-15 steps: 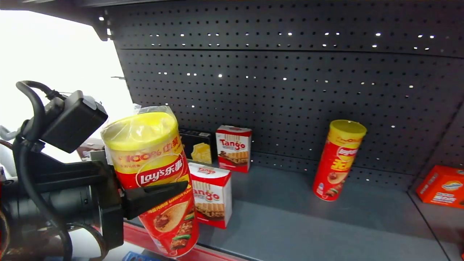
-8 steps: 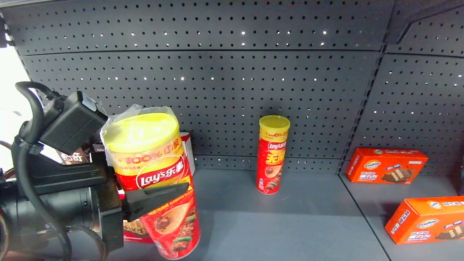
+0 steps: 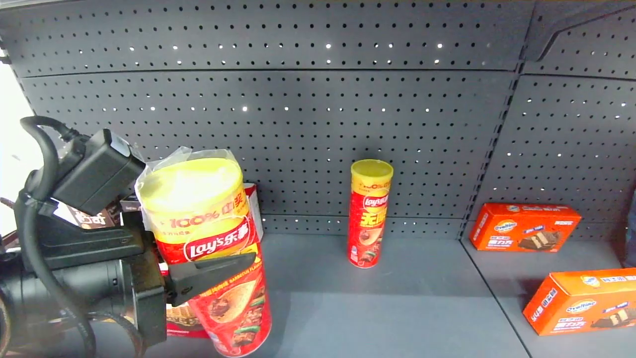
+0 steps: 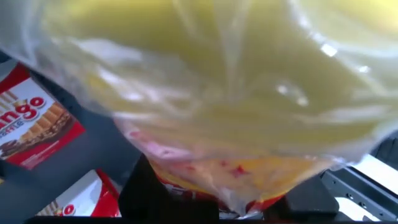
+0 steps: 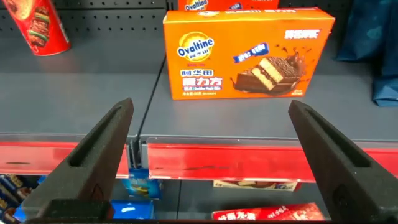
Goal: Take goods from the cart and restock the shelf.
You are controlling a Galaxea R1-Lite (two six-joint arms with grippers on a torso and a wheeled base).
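Note:
My left gripper (image 3: 218, 261) is shut on a large red chips can (image 3: 206, 233) with a yellow lid and loose plastic wrap. It holds the can upright at the shelf's front left, bottom just above the grey shelf board (image 3: 387, 308). One black finger (image 3: 208, 276) crosses the can's front; the other is hidden behind it. The can's yellow lid (image 4: 217, 68) looms close in the left wrist view. A slimmer chips can (image 3: 370, 214) stands at the back of the shelf, also seen as the can (image 5: 40, 25). My right gripper (image 5: 211, 168) is open, level with the shelf's red front edge (image 5: 249, 163).
Wafer boxes (image 3: 253, 204) stand behind and beside the held can, also seen as the box (image 4: 37, 124). Two orange boxes (image 3: 524, 226) (image 3: 581, 301) lie on the right bay, one being the box (image 5: 245, 53). A perforated back panel (image 3: 318, 124) closes the shelf. Bare board lies between the cans.
The whole head view has swung right along the shelf, so the camera moved. The chips can stays in my left gripper, held the same way.

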